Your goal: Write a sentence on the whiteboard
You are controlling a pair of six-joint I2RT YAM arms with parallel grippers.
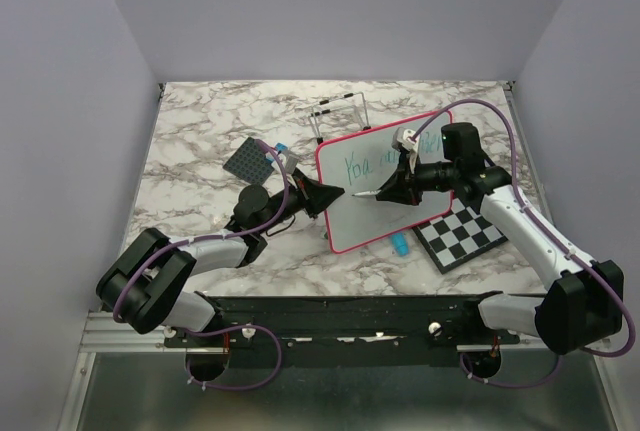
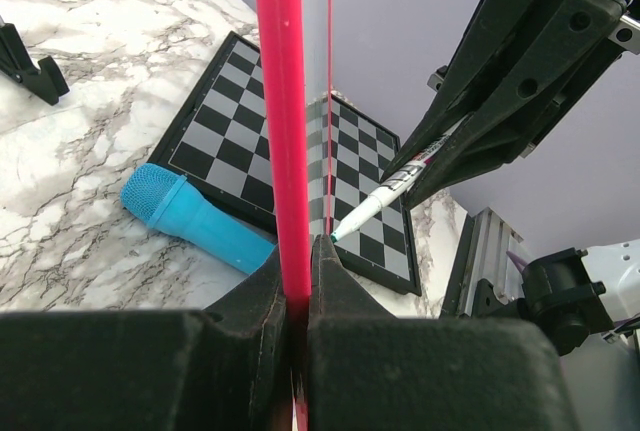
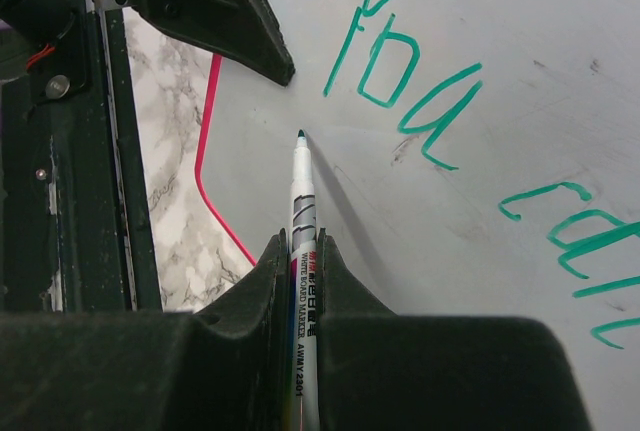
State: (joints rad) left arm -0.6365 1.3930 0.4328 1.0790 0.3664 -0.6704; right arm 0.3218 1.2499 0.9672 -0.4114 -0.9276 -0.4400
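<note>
Checkered board (image 1: 462, 234): near right on the counter (image 1: 200, 121), just beside the whiteboard's near right corner
Blue cylinder (image 1: 400, 246): lying on the counter, just near of the whiteboard's near edge
Left end effector (image 2: 298, 296): pinched tight on the pink frame at the whiteboard's left edge
Whiteboard (image 1: 365, 223): mid-counter, between the two arms
Right end effector (image 3: 305, 266): closed around a marker (image 3: 303, 201), tip at bare board below the first word; touching or just off, cannot tell
Sentence (image 3: 400, 81): green "You" and further letters running right, partly hidden under the right arm from above; judged unfinished, second line probably next
Wire stand (image 1: 338, 111): far of the whiteboard, apart from it
Risk: heavy pen pressure levering the frame out of the left pinch; marker twisting between the fingers and skewing strokes; right wrist brushing wet ink and smearing it
</note>
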